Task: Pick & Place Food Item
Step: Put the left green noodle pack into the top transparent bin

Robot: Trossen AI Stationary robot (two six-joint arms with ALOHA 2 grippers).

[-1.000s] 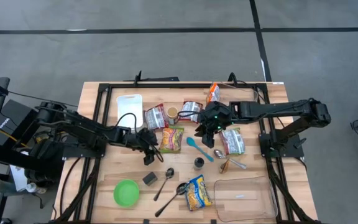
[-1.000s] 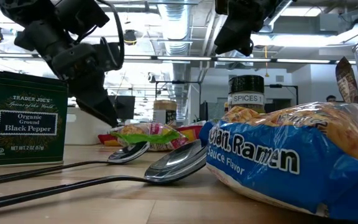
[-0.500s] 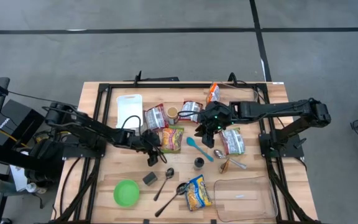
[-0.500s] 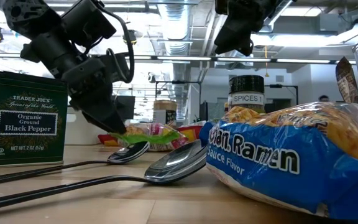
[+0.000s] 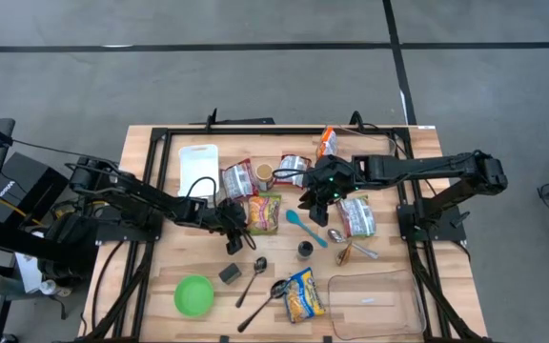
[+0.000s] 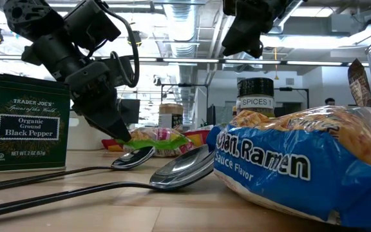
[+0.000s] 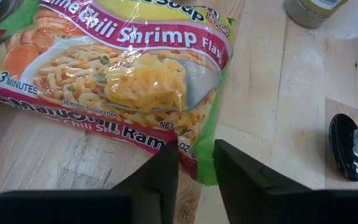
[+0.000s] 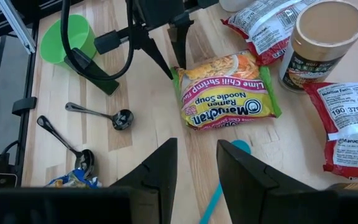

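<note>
From above, the left gripper (image 5: 233, 232) sits at the near corner of the green-edged lime chili shrimp ramen packet (image 5: 265, 212), having slid in from the bare board beside it; the right gripper (image 5: 318, 197) hovers above the middle of the table, by the blue spoon (image 5: 303, 227).

At table height, the left arm's fingers have dropped onto the packet's (image 6: 152, 137) edge, behind two metal spoons (image 6: 176, 167) — a second ago they hung clear of it.

The left wrist camera shows its fingers drawn in to a narrow gap, straddling the packet's (image 7: 126, 81) corner, apparently nipping the wrapper.

The right wrist camera shows its own fingers slightly apart, holding nothing — the packet (image 8: 229, 90) lies flat on the wood. The grasp looks begun; the lift is yet to come.
</note>
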